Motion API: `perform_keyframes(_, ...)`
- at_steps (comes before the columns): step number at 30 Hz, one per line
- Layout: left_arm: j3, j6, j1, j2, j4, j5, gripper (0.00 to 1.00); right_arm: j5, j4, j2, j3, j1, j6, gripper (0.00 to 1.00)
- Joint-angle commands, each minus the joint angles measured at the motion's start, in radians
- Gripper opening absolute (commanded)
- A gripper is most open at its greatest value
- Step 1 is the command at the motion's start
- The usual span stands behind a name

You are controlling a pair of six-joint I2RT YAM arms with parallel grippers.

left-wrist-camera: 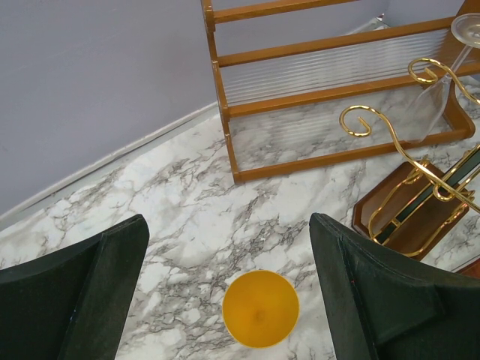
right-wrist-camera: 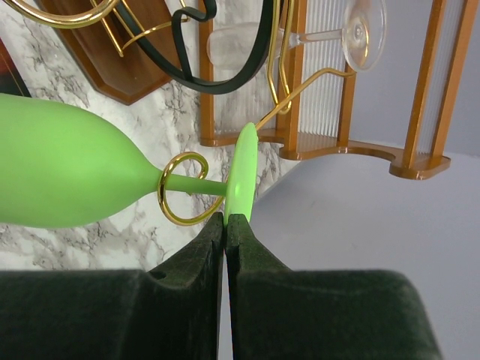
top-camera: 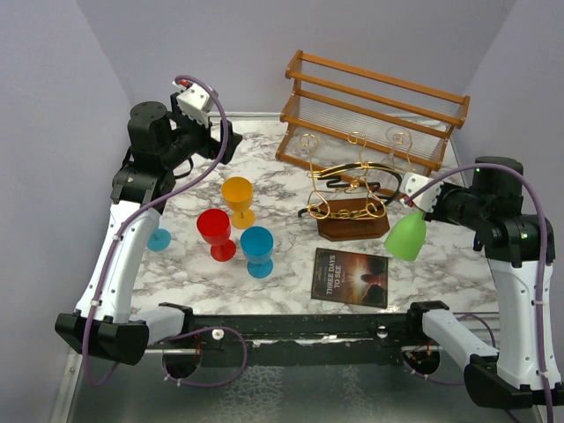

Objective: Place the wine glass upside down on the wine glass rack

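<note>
Right hand (right-wrist-camera: 226, 219): pinched tight on the edge of the foot of the green wine glass (right-wrist-camera: 67, 172). The glass is tilted, bowl out past the right end of the wine glass rack (top-camera: 352, 201). A gold loop (right-wrist-camera: 184, 187) of the rack rings the stem. Left hand (left-wrist-camera: 227, 225): spread wide, holding nothing, above the yellow glass (left-wrist-camera: 260, 307) standing on the desk (top-camera: 423, 273).

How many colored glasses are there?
4 for sure: yellow glass, red glass and blue glass mid-table, green glass in the right gripper. A light-blue bit behind the left arm may be another.
</note>
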Motion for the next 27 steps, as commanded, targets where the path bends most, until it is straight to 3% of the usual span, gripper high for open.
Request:
perform_keyframes(1,0.010,0.010,0.005,-0.003,0.028,0.026,0.91,-0.071,0.002,0.004,0.019,0.002,-0.002,0.05)
perform_keyframes(18,0.006,0.021,0.006,-0.005,0.027,0.030,0.91,-0.097,0.021,-0.010,-0.090,0.004,0.016,0.10)
perform_keyframes(27,-0.013,0.039,0.006,-0.015,0.022,0.019,0.91,-0.137,0.003,-0.031,-0.112,0.004,0.029,0.18)
